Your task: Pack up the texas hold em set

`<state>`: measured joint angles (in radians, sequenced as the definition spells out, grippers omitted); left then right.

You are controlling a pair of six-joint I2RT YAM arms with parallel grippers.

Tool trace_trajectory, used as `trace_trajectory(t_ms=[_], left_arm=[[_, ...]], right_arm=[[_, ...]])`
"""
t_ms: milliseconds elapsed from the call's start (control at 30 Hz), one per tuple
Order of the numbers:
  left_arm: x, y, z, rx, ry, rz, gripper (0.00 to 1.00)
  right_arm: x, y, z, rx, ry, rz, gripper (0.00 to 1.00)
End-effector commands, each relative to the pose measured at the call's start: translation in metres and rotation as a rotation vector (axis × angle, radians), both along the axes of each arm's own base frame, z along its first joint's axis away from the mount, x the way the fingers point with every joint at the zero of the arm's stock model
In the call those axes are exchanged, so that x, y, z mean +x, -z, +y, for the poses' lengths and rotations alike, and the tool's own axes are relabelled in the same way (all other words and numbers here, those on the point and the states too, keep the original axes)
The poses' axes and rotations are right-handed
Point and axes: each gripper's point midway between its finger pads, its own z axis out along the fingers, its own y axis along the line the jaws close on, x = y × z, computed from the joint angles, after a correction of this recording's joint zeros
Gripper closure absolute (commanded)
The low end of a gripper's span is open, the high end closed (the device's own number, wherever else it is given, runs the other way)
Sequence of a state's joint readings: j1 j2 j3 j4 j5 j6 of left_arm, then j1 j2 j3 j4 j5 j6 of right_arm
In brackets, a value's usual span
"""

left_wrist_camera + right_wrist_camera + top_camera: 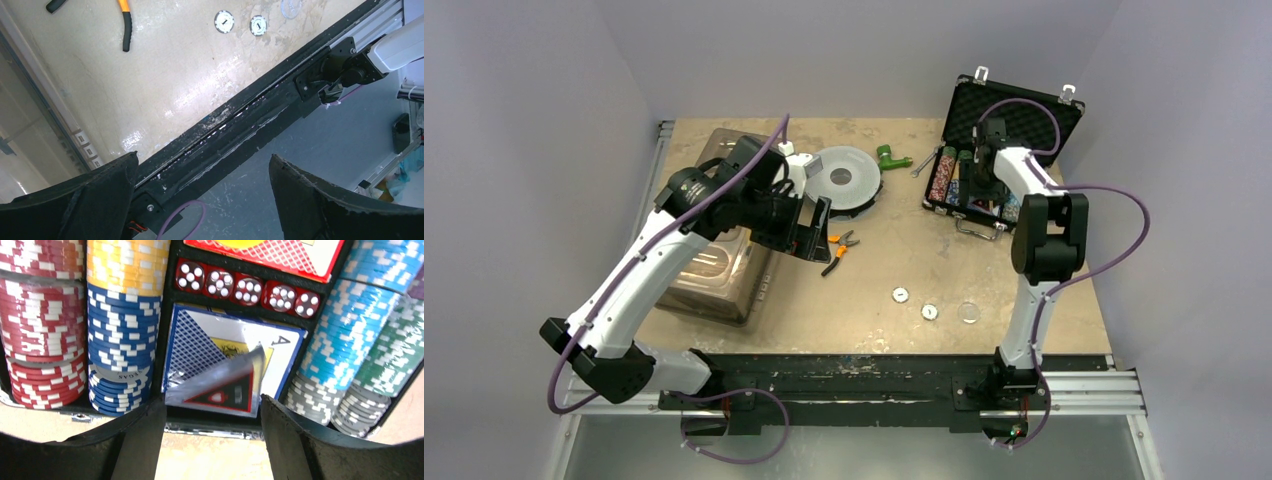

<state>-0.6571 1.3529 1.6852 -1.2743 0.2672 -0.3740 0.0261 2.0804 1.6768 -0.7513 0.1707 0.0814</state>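
Case (pixel 969 105) open | L gripper (pixel 202 160) wide, empty | R gripper (pixel 212 407) flanks triangle btn (pixel 220 390), grip unclear

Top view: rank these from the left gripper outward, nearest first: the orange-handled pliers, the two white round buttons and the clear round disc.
1. Orange-handled pliers, just right of the left gripper.
2. Left white round button, toward the near edge.
3. Right white round button, beside it.
4. Clear round disc, farthest right.
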Motion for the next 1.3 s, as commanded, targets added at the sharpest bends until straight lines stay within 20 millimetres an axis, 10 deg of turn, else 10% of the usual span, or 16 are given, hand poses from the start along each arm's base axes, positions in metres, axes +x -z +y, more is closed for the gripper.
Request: trace_trajectory(t_ms=[0, 367, 867, 1267], left_arm=[[-0.005, -0.018, -0.001, -0.049, 0.024, -0.048, 0.01], [-0.011, -0.019, 0.0, -0.068, 0.031, -0.047, 0.01], [-0.021, -0.018, -0.01, -0.08, 0.079, -0.038, 0.01], [-0.029, -0.019, -0.013, -0.089, 0.102, -0.036, 0.01]], right_arm=[[-0.018, -0.041, -0.006, -0.039, 0.024, -0.024, 0.31], [-0.086, -0.07, 0.011, 0.084, 0.105, -0.049, 0.23], [-0.251, -0.009, 0.071, 0.367, 0.265, 0.166, 0.12], [-0.271, 0.027, 0.063, 0.275, 0.36, 0.23, 0.24]])
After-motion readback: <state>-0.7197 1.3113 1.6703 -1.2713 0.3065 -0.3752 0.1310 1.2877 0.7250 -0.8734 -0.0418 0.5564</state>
